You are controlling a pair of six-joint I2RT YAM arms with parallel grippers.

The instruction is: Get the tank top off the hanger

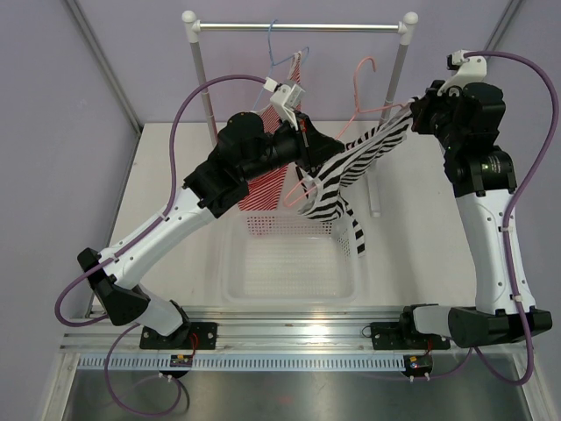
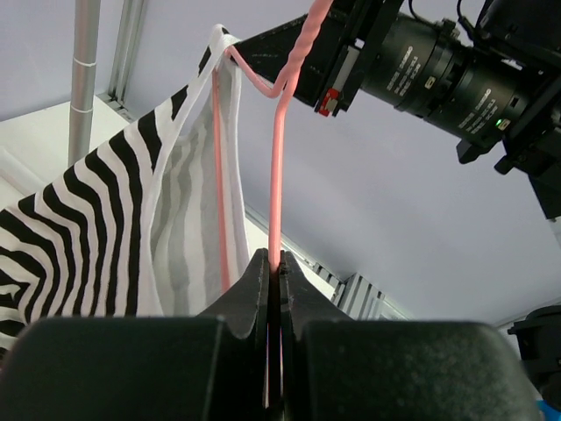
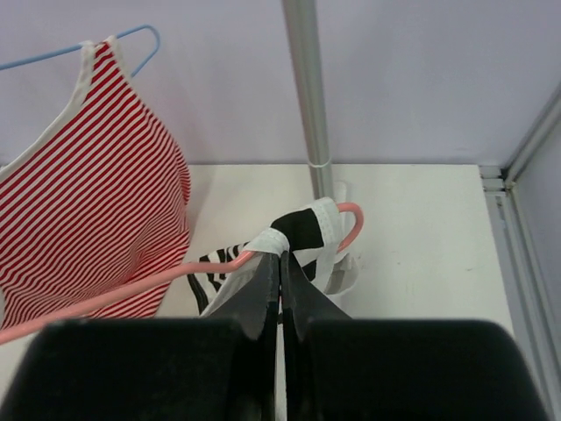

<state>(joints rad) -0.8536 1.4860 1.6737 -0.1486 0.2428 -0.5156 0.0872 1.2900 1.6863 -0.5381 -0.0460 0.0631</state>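
Observation:
The tank top (image 1: pixel 368 149), black and white wavy stripes, hangs stretched between my two grippers on the pink-red wire hanger (image 1: pixel 357 88), in front of the rack and above the basket. My left gripper (image 1: pixel 305 145) is shut on the hanger's wire (image 2: pixel 277 175), with its tips (image 2: pixel 276 263) pinching it; the striped cloth (image 2: pixel 96 228) drapes to the left. My right gripper (image 1: pixel 410 110) is shut (image 3: pixel 281 256) on the tank top's white-edged strap (image 3: pixel 302 228), where it wraps the hanger's curved shoulder end (image 3: pixel 167 274).
A red-and-white fine-striped top (image 1: pixel 267 184) hangs on a light blue hanger (image 1: pixel 280 53) from the rack rail (image 1: pixel 298 26); it also shows in the right wrist view (image 3: pixel 88 193). A white mesh basket (image 1: pixel 289 263) stands below. A rack post (image 3: pixel 307 88) is close behind.

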